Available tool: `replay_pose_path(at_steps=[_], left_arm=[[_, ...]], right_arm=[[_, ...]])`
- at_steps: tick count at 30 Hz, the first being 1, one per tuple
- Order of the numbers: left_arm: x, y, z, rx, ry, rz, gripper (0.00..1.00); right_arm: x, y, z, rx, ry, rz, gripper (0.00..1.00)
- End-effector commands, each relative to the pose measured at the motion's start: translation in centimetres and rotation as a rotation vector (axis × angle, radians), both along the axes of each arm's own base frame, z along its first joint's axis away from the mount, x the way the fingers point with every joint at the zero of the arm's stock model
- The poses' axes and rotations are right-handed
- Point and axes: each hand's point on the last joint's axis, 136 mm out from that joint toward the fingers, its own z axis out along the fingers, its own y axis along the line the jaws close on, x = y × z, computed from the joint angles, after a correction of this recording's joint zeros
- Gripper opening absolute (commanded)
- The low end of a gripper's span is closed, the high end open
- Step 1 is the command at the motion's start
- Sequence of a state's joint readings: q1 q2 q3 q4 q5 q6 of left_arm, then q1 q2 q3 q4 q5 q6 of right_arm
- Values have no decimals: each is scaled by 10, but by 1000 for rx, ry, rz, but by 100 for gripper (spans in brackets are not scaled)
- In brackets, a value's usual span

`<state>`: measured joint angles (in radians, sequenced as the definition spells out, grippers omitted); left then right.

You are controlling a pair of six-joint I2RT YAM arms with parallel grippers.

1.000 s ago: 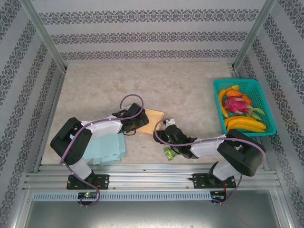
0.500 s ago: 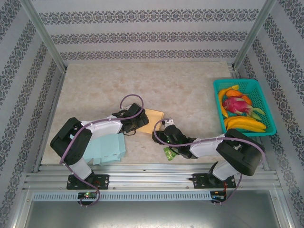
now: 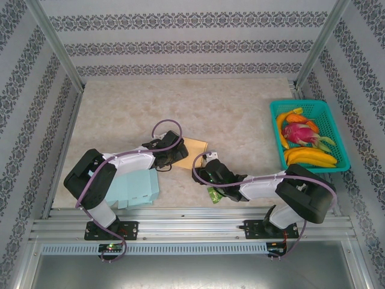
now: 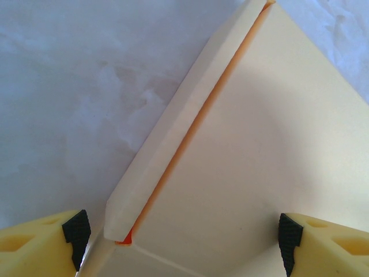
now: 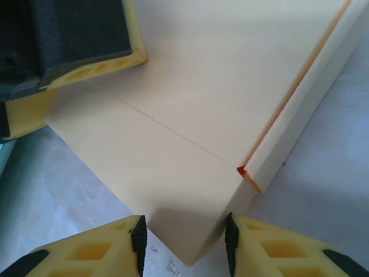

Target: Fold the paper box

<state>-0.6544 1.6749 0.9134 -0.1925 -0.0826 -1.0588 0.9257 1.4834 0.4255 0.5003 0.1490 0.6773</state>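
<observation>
Just past the metal rail (image 3: 192, 232), my right fingers (image 5: 86, 254) stand parted around a corner of the paper box (image 5: 190, 86). It lies flat on the pale marbled desk (image 3: 120, 114), mid-way across. My left fingers (image 4: 34, 248) spread wide over it. Patterned walls (image 3: 180, 42) close the far side.

1. Top external: fixed high behind the arm bases, it looks down and forward over the whole desk (image 3: 120, 114) from afar.
2. Left wrist: very near, it looks past the left pincer (image 4: 183, 234) onto the paper box (image 4: 248, 161).
3. Right wrist: equally near, it faces a box corner.
4. All views share the paper box; the right wrist view includes the left pincer.
</observation>
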Motion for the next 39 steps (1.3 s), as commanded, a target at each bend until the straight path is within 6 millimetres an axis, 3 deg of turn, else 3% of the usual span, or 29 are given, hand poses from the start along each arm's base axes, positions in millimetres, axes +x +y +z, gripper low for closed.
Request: replay_pose_path(at_steps=[1, 10, 19, 26, 39], left_arm=[[-26, 21, -34, 111, 116, 1, 85], [-26, 22, -39, 118, 124, 4, 85], [-26, 23, -40, 125, 125, 4, 85], [-28, 24, -45, 132, 131, 0, 85], [-30, 24, -54, 141, 150, -9, 85]], right_arm=[[3, 13, 19, 10, -66, 36, 42], [10, 4, 4, -78, -101, 21, 41], [12, 14, 3, -65, -124, 56, 40], [20, 1, -4, -159, -191, 33, 39], [34, -1, -24, -206, -248, 16, 38]])
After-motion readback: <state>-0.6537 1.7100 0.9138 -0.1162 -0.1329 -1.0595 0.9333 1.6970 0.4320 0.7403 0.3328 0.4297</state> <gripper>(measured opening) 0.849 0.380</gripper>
